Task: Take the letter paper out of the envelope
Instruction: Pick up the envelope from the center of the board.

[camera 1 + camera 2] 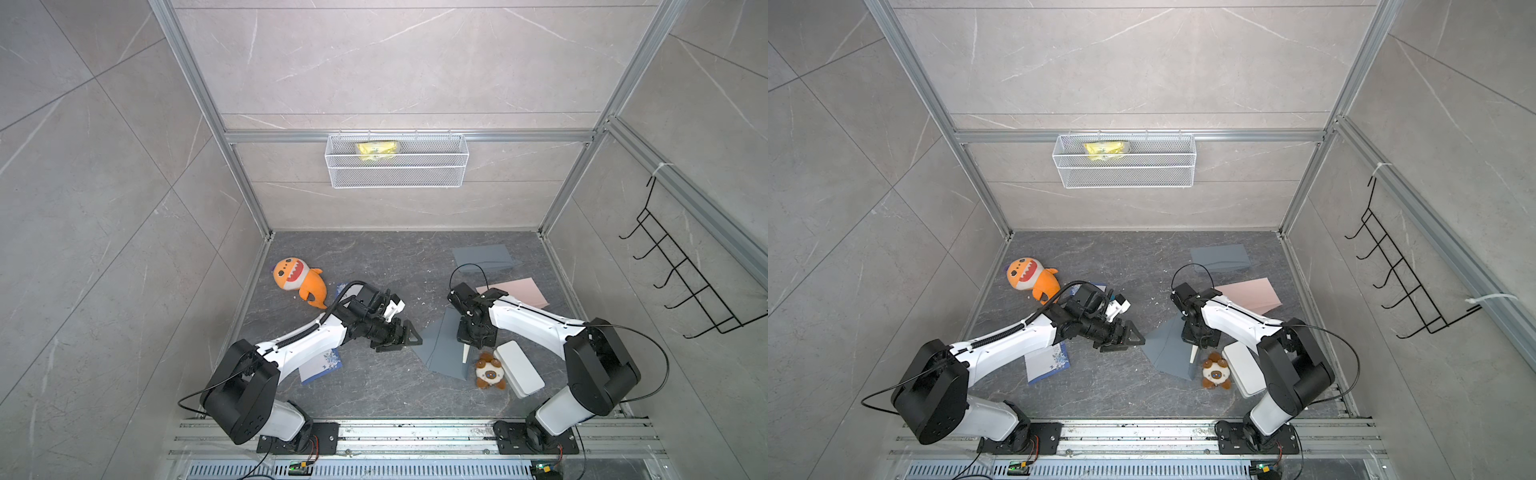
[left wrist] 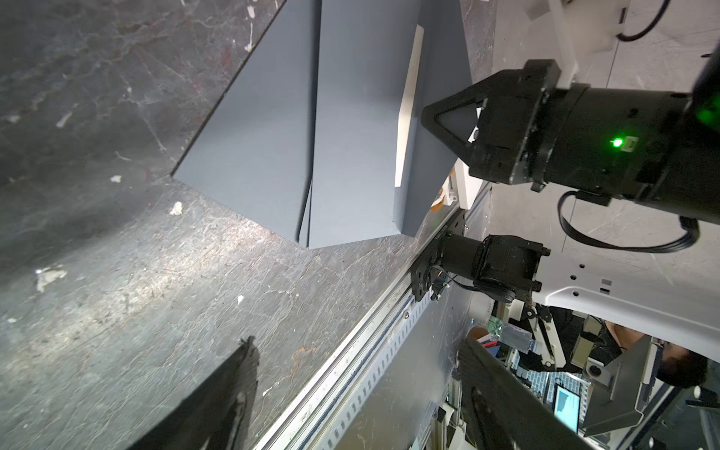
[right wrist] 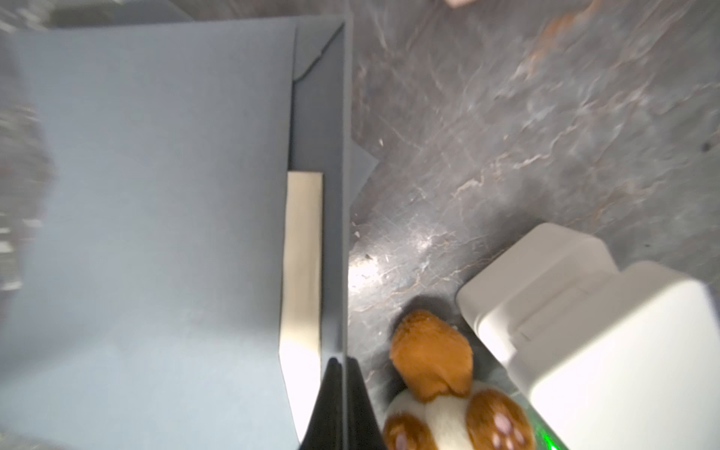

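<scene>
A grey-blue envelope (image 1: 440, 353) (image 1: 1168, 351) lies on the dark stone table, right of centre. The letter paper (image 1: 466, 356) (image 1: 1192, 356) shows as a narrow white strip at the envelope's open side, the rest hidden inside. The right wrist view shows the strip (image 3: 302, 253) beside an upright grey flap. My right gripper (image 3: 343, 364) (image 1: 468, 344) points down and is shut on that thin flap edge of the envelope (image 3: 156, 195). My left gripper (image 1: 411, 337) (image 2: 358, 350) hovers open just left of the envelope (image 2: 350, 136), touching nothing.
A small brown-and-white plush (image 1: 490, 372) and a white box (image 1: 519, 368) sit close to the envelope's right. Behind are a pink sheet (image 1: 521, 291) and another grey envelope (image 1: 484, 257). An orange shark plush (image 1: 297, 282) and patterned paper (image 1: 322, 365) lie left.
</scene>
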{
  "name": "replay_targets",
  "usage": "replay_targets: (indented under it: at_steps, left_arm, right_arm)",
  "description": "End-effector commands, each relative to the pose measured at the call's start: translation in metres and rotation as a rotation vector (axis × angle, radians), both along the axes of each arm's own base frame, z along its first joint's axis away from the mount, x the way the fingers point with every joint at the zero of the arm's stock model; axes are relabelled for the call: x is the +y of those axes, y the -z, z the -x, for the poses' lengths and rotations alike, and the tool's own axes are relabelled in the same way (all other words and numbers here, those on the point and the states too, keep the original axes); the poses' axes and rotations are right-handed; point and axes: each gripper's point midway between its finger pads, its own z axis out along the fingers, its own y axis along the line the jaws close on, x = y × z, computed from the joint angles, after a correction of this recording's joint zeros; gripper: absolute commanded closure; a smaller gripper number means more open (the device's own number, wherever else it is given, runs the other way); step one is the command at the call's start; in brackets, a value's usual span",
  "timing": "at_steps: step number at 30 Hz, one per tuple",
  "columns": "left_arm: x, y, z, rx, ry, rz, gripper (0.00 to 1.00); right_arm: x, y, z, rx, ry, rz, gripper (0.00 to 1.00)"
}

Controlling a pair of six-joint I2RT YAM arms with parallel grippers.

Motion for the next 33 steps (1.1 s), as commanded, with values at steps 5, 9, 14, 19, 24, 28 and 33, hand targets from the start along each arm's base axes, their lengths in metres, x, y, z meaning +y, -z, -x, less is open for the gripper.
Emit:
replay_targets:
  at_steps: [5,9,14,19,24,28,33]
  left_arm:
    - [-0.018,-0.047,-0.026,-0.106,0.018,0.059,0.12]
    - [-0.021,-0.070,-0.046,-0.144,0.017,0.085,0.10]
    - [-0.017,-0.101,-0.079,-0.180,-0.022,0.186,0.07]
    - [-0.010,-0.135,-0.111,-0.225,-0.049,0.284,0.05]
    - [0.011,-0.156,-0.127,-0.255,-0.073,0.348,0.04]
    - [0.023,-0.165,-0.129,-0.270,-0.073,0.365,0.04]
    - [0.046,-0.175,-0.135,-0.322,-0.134,0.367,0.04]
  right_arm:
    - [0.002,-0.082,-0.022,-0.154,-0.059,-0.017,1.00]
    - [0.008,-0.128,-0.041,-0.258,-0.145,-0.030,1.00]
    - [0.033,-0.179,-0.063,-0.366,-0.302,-0.162,1.00]
    - [0.071,-0.225,-0.074,-0.487,-0.467,-0.460,1.00]
    - [0.103,-0.258,-0.075,-0.537,-0.551,-0.741,1.00]
    - [0.124,-0.280,-0.073,-0.563,-0.594,-0.948,1.00]
    - [0.139,-0.296,-0.068,-0.553,-0.627,-1.120,1.00]
